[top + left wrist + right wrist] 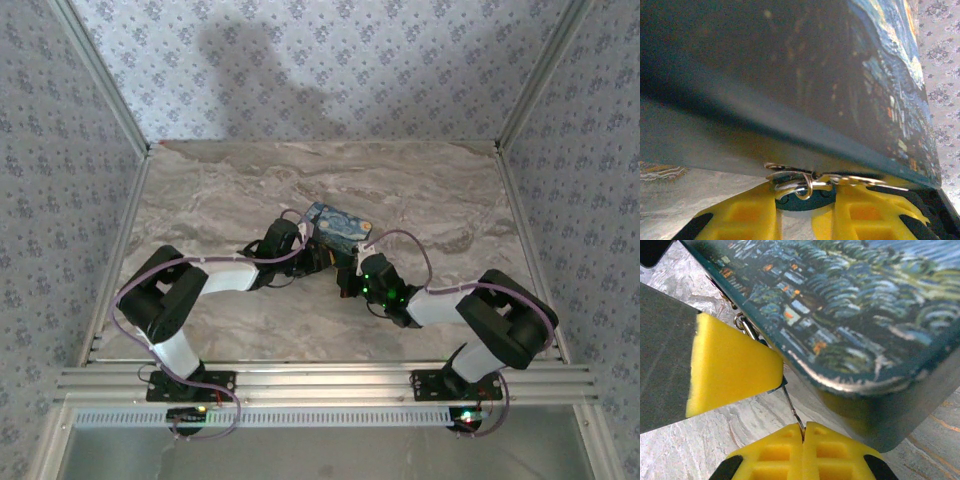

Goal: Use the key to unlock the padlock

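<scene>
Fingers [745, 217] of the left tool [804, 207] clamp the padlock [800, 201], a small, rounded blue-grey body topped by thin silvery loops [790, 181]. It sits tight against the lower edge of the blue-and-yellow swirl-painted box [805, 75]. From above, the box [338, 224] lies mid-tabletop [230, 180], with both tools meeting at its near side. To the right, the right tool [803, 432] is clenched, its yellow tips pinching the key [791, 407]. The key is a pale, hair-thin silvery sliver slanting up toward the padlock. Only a blue-grey corner of the lock peeks out there, behind a yellow pad [725, 365] of the left tool. Whether the key sits in the lock cannot be told.
</scene>
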You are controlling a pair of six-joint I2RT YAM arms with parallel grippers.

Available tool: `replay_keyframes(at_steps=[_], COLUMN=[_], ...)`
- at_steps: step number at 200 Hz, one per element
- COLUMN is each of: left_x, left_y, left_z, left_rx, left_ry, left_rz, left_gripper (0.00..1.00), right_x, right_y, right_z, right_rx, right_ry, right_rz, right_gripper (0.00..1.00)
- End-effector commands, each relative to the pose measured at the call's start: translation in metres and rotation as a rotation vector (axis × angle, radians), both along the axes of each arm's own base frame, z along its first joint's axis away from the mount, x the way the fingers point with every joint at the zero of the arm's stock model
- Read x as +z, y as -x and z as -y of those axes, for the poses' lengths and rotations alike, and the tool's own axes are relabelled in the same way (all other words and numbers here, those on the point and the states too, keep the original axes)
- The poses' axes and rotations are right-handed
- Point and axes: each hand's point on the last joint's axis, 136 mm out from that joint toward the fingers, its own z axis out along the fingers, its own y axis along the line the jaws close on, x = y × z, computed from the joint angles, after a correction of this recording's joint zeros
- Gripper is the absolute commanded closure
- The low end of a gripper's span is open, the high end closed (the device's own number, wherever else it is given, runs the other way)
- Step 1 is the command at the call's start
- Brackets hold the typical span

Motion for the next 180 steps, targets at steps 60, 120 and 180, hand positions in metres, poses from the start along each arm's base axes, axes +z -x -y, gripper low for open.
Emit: replay_keyframes(at_steps=[60, 120, 180], left_x=[0.0128, 0.0128, 0.0122], left_y=[-0.0018, -0.0019, -0.0019], left_z=[0.01, 0.0099, 0.0099], left_rx=[-0.011, -0.011, -0.01], left_ry=[0.036, 0.036, 0.036], left_rz=[0.012, 0.013, 0.01], left_gripper=[0.76, 0.76, 0.76], right_x=[0.0175, 0.0149, 0.0125], right_y=[-0.0078, -0.0059, -0.0032], right_z=[-0.0024, -0.0015, -0.0017], right_rx=[-0.027, -0.027, -0.024], right_ry=[-0.056, -0.052, -0.046], right_rz=[0.044, 0.039, 0.036], right_gripper=[1.0, 1.0, 1.0])
